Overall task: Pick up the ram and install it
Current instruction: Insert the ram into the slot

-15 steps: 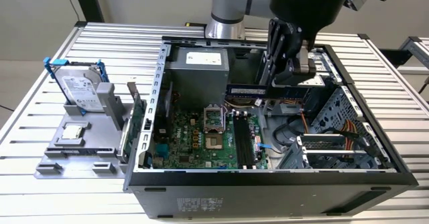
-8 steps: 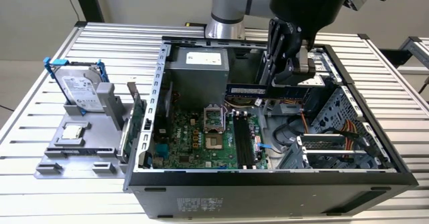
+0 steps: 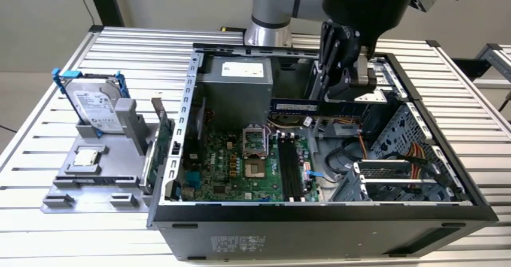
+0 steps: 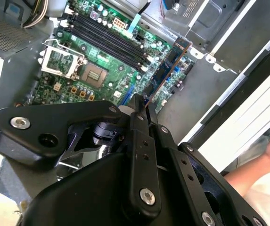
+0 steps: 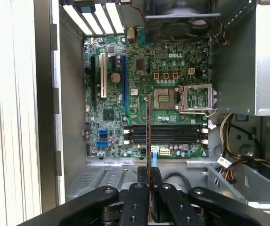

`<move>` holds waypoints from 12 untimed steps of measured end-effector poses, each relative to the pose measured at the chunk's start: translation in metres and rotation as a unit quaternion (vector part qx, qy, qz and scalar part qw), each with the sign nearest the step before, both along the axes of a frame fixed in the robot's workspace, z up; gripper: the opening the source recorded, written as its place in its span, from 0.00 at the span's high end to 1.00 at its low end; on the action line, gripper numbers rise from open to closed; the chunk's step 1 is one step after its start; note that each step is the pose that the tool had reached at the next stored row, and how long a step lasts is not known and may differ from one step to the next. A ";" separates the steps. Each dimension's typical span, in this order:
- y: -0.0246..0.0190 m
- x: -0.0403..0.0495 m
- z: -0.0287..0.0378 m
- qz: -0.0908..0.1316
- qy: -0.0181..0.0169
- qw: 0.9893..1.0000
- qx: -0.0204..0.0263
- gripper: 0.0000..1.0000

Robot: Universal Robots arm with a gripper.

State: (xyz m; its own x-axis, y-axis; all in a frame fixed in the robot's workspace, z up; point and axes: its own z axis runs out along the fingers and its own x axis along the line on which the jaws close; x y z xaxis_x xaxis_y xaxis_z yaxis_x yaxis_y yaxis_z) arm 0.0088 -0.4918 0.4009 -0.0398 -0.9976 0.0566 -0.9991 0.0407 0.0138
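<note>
Exterior view: black pincer (image 3: 341, 94) clamped on the long, thin blue circuit-board ram (image 3: 294, 105), above the open dark metal computer case (image 3: 319, 225).
Second wrist view: ram (image 4: 171, 63) juts past the pincer (image 4: 142, 104), over the green motherboard (image 4: 111, 77).
First wrist view: ram (image 5: 148, 136) edge-on beyond the pincer (image 5: 149, 183), crossing the black memory slots (image 5: 172, 134).

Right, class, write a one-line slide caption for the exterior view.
Gripper holds the ram above the motherboard of the open computer case, not yet seated in a slot.
</note>
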 end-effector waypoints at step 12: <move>0.0087 0.0025 -0.0017 -0.002 0.000 1.000 0.000 1.00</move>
